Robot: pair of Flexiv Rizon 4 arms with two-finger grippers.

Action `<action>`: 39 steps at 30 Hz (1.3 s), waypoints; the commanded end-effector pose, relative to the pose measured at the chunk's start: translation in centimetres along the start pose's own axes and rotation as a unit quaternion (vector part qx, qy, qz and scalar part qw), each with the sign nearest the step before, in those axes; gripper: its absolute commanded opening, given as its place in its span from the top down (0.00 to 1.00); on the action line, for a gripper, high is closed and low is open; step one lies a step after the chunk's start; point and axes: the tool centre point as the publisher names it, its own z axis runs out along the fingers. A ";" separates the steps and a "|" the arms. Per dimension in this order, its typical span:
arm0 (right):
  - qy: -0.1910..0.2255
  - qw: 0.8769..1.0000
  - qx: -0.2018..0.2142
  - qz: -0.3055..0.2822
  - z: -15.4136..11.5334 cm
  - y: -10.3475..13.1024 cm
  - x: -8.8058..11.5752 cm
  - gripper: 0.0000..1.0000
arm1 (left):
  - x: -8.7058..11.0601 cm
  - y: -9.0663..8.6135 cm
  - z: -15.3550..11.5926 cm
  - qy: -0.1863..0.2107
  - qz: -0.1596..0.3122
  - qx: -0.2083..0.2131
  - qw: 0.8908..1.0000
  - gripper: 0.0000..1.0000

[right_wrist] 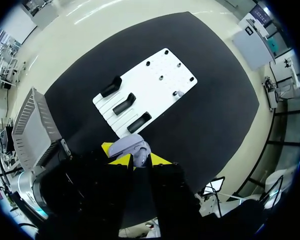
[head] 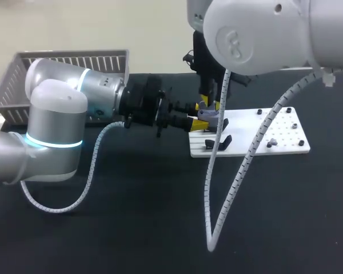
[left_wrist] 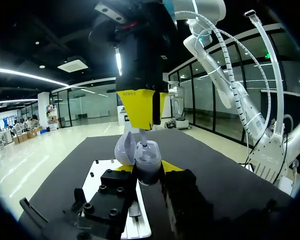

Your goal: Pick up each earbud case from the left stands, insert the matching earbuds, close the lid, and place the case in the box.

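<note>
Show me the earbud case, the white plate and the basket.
earbud case (left_wrist: 149, 162), left wrist view, lower body
white plate (head: 286, 134), head view, bare surface
basket (head: 14, 85), head view, side wall

Robotics lab: left arm, right arm over black table, white fixture plate.

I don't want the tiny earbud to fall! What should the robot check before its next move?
1. The left gripper is shut on the case: ok.
2. The lid is open: ok.
3. The right gripper is straight above the case: ok.
4. The right gripper holds the earbud: ok.
5. The earbud is fully down in the case: cannot tell.
</note>
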 end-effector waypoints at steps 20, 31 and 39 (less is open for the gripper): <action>-0.004 1.000 -0.008 -0.001 0.9 0.1 0.0 1.00 | 0.1 0.0 0.0 -0.001 0.001 -0.001 1.000 1.00; 0.006 0.999 -0.036 -0.003 0.4 -0.4 0.3 0.00 | 0.1 0.0 0.0 -0.001 0.001 -0.001 1.000 1.00; -0.044 0.992 -0.075 -0.087 -1.8 -3.0 2.4 0.00 | 0.1 0.0 0.0 -0.001 0.001 -0.001 1.000 1.00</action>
